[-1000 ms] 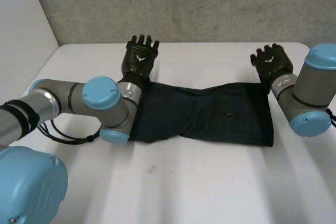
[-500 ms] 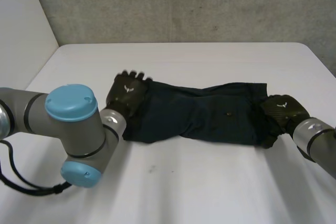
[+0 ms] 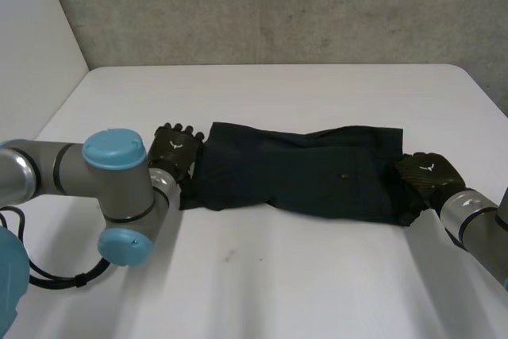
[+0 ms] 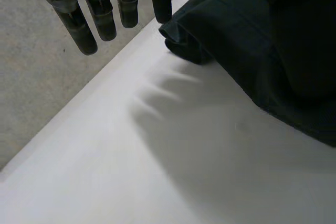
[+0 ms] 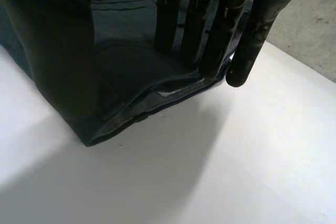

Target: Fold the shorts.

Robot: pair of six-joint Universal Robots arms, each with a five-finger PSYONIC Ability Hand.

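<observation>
Left hand (image 3: 176,149) back — beside shorts (image 3: 302,171) (left end)

Likely a robotics lab or test cell: bare white tabletop (image 3: 302,291) against a raw grey concrete wall (image 3: 278,5), plain white panel (image 3: 32,53) alongside, grey left arm (image 3: 115,188) and right arm (image 3: 476,224) with light-blue caps.

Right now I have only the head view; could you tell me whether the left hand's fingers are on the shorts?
Observer: No; the left hand holds its fingers straight over bare table, just off the end of the shorts.
Operator: And the right one, please?
Observer: The right hand has straight fingers too, most tips down on the shorts' other end.
Operator: Is that end flat?
Observer: It lies in layers, with a pale strip showing between them.
</observation>
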